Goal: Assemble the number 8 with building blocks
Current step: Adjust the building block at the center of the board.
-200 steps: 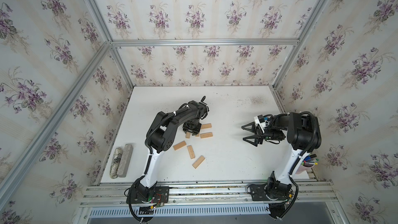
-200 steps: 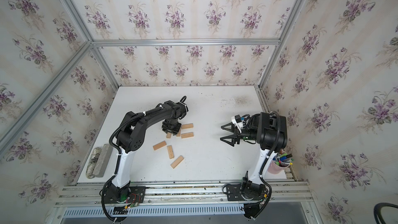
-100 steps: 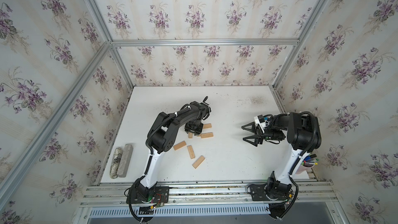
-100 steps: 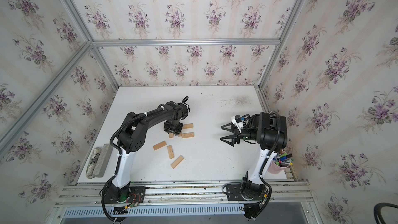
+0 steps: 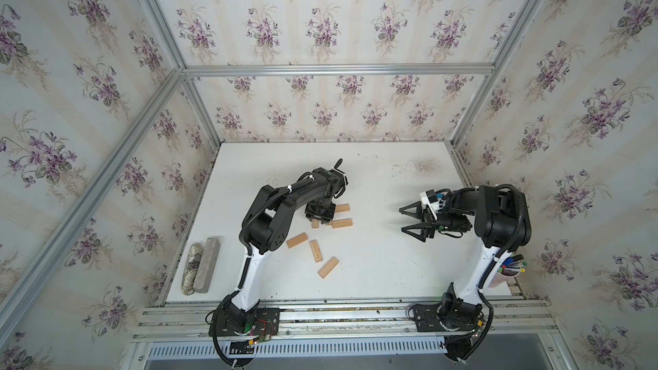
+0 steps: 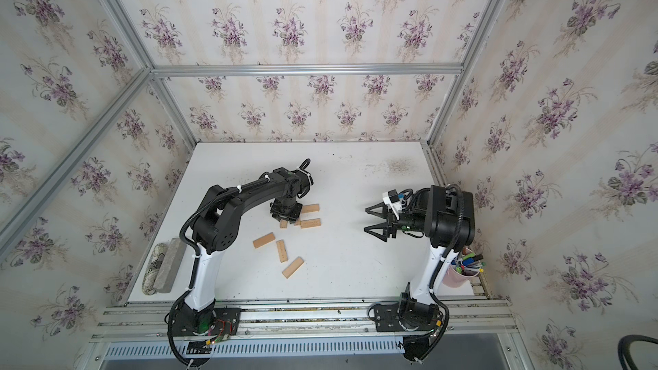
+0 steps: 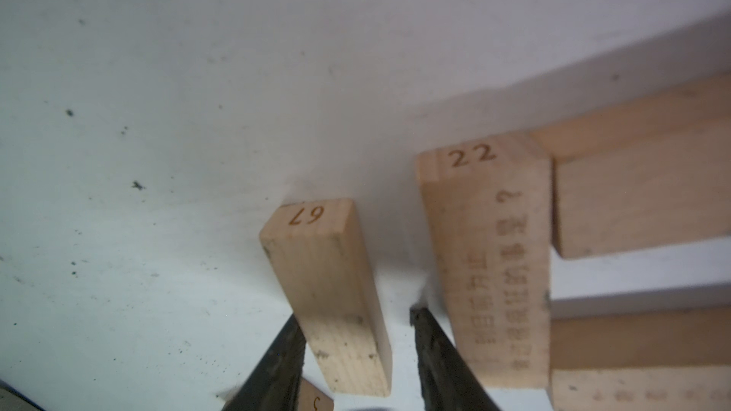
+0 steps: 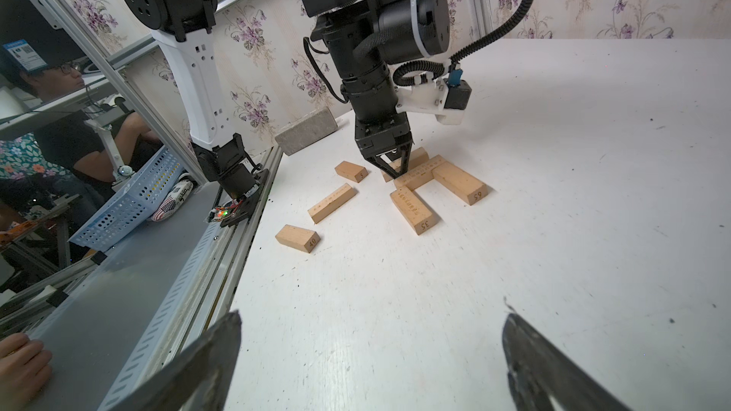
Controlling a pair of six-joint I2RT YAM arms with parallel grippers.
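Grey stone bar (image 5: 206, 265) touching a mottled oblong (image 5: 190, 269) at the white desk's (image 5: 374, 265) left edge; pink pen cup (image 5: 505, 276) far right.

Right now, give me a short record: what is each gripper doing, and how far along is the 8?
left gripper: open, jaws either side of block 67, with a gap on one side
right gripper: open, empty, raised away from the blocks
grouped so far: block 22, block 65, block 35
loose blocks: three, scattered apart
number 8: not yet formed
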